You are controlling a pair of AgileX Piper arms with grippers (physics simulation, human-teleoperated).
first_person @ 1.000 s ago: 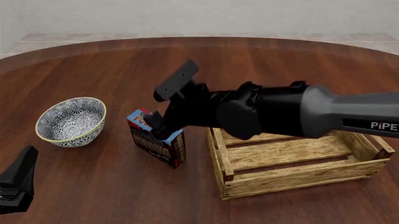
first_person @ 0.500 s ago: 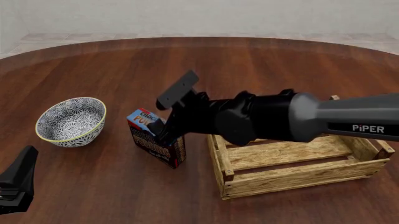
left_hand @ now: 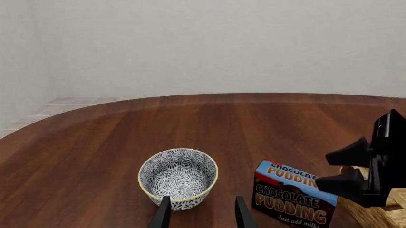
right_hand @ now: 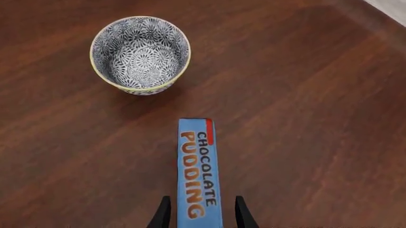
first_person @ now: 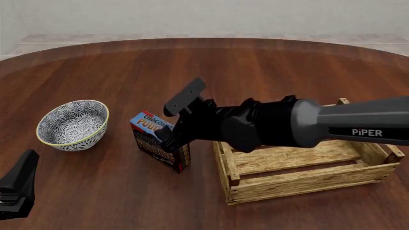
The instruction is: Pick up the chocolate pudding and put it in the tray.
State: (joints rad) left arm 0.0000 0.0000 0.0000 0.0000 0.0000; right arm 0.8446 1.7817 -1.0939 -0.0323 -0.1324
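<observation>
The round, dark reddish-brown wooden surface (first_person: pixel 128 191) carries all the objects. The open rectangular crate of light wooden slats with corner posts, the tray (first_person: pixel 300 179), is seen below and behind the right hand, just beside the carton and partly covered by the grey-and-black right arm (first_person: pixel 300 124). The round blue-white patterned bowl with a yellow rim (first_person: pixel 72 124) is set beyond the right hand's fingertips, apart from the carton, and lies just ahead of the left hand as shown in the left wrist view. The chocolate pudding (first_person: pixel 160 143), a small upright rectangular carton with a blue lettered top and dark brown front, is stood on the surface between bowl and tray. The right hand (right_hand: pixel 199 213) is lowered over the carton's near end; its two black fingers (right_hand: pixel 163 214) are parted to either side of the blue top, with narrow gaps visible, so no grip is shown. The left hand (left_hand: pixel 201 213) is held open and empty, low over the surface.
</observation>
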